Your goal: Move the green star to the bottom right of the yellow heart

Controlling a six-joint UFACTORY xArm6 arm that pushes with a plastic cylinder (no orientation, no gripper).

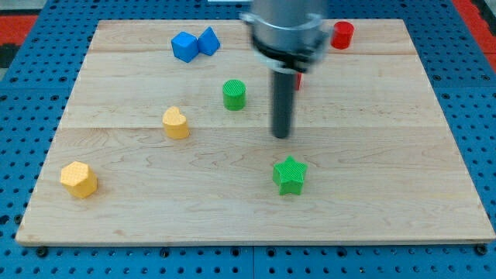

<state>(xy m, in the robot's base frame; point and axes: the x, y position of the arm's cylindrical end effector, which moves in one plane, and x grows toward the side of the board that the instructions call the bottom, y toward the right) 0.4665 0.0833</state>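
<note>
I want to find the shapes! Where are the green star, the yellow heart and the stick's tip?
green star [290,174], camera view, middle of its top face.
yellow heart [176,122], camera view, middle of its top face.
my tip [282,136], camera view, the rod's very end.

A pale wooden counter [372,194] (planks running across the view) lies on a blue pegboard [23,85] under even light.
</note>
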